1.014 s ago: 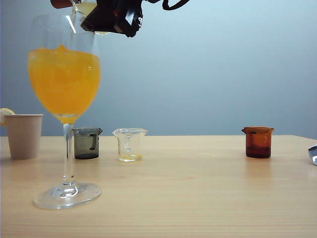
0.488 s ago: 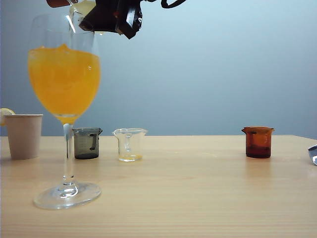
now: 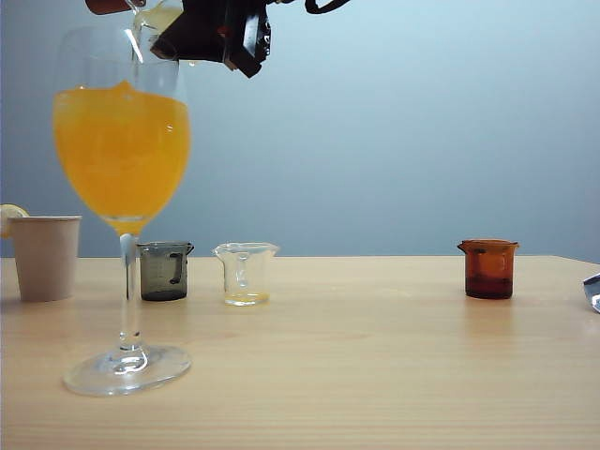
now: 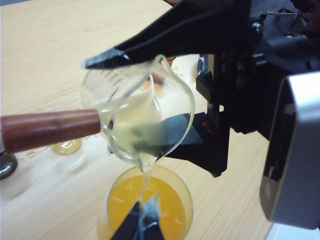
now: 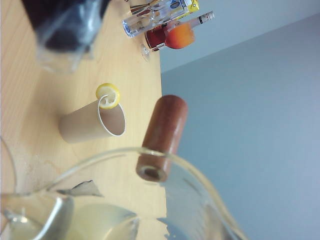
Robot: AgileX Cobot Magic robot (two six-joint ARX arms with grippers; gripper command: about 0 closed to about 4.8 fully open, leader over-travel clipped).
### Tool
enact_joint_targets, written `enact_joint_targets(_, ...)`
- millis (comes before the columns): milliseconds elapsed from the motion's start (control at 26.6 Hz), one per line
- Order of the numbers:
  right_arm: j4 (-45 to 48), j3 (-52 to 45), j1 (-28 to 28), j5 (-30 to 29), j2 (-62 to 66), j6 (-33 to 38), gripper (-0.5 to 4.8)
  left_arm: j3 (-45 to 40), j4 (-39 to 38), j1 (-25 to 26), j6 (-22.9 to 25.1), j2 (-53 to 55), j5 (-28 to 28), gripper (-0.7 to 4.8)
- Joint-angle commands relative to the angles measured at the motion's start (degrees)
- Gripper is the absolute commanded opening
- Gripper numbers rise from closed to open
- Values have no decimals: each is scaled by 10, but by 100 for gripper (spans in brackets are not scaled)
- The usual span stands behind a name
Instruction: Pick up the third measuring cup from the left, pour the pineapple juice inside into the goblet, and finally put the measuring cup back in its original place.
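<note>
My right gripper (image 3: 202, 37) (image 4: 112, 100) is shut on the third measuring cup (image 4: 135, 115) (image 3: 159, 14), a clear flared cup with a reddish-brown handle (image 4: 50, 130) (image 5: 162, 135). It holds the cup tilted above the goblet (image 3: 122, 141). Pale pineapple juice (image 4: 135, 127) (image 5: 95, 220) lies against the lowered lip, and a thin stream (image 4: 146, 180) runs down into the goblet. The goblet's rim (image 4: 187, 210) rings a cloudy orange drink. My left gripper (image 4: 142, 225) shows as one dark wedge over the goblet, fingers together and nothing between them. It is out of the exterior view.
A paper cup with a lemon slice (image 3: 45, 255) (image 5: 92, 122) stands behind the goblet on the left. A grey cup (image 3: 165, 270), a clear cup (image 3: 246, 272) and an amber cup (image 3: 489, 268) line the table's back. Bottles (image 5: 160, 17) stand farther off.
The right gripper has rolled a little, tipping the measuring cup slightly further over the goblet. Everything else is still.
</note>
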Motion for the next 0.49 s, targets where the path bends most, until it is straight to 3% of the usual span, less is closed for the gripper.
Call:
enact_joint_targets(38, 18, 6, 1, 2, -4, -3, -1, 3, -1, 1, 4, -1, 4, -5)
enact_joint_targets(488, 20, 6, 1, 1, -3, -62, -1, 3, -1, 1, 4, -1, 4, -5)
